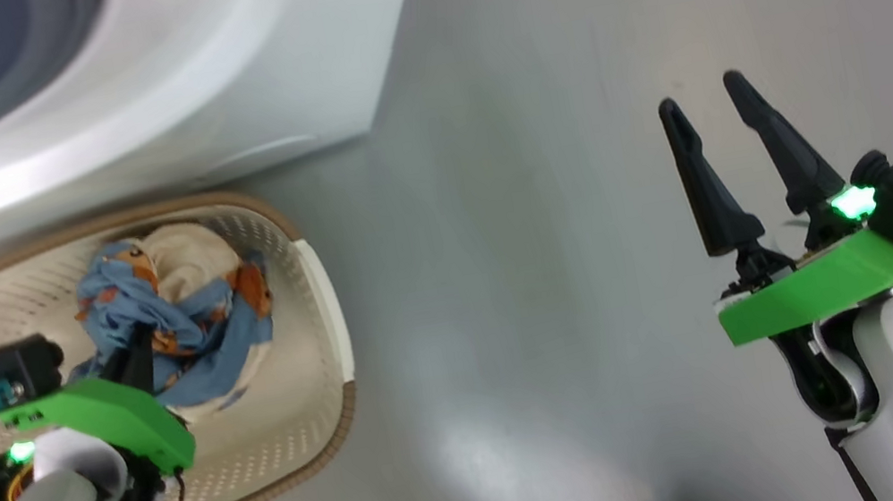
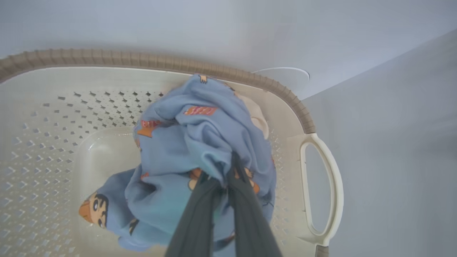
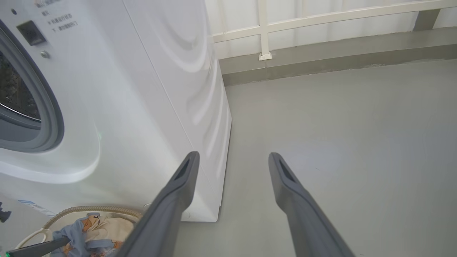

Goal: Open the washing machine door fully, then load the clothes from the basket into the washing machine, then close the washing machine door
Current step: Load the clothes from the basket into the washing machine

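The cream basket (image 1: 324, 307) with a brown rim sits on the floor against the white washing machine (image 1: 199, 74). Inside it lies the light-blue cartoon-print clothes (image 1: 188, 330) bundle. My left gripper (image 1: 140, 354) reaches down into the basket. In the left wrist view its fingers (image 2: 246, 200) are shut on a fold of the clothes (image 2: 200, 135), inside the basket (image 2: 142, 60). My right gripper (image 1: 702, 94) hangs open over bare floor, far right of the basket, holding nothing. Its spread fingers frame the washing machine (image 3: 142, 89) corner. The washing machine door is out of view.
The grey gasket of the drum opening (image 3: 50, 117) shows at the left of the right wrist view. Grey floor (image 1: 551, 224) spreads to the right of the machine. A white rail and low kerb (image 3: 321, 46) run behind it.
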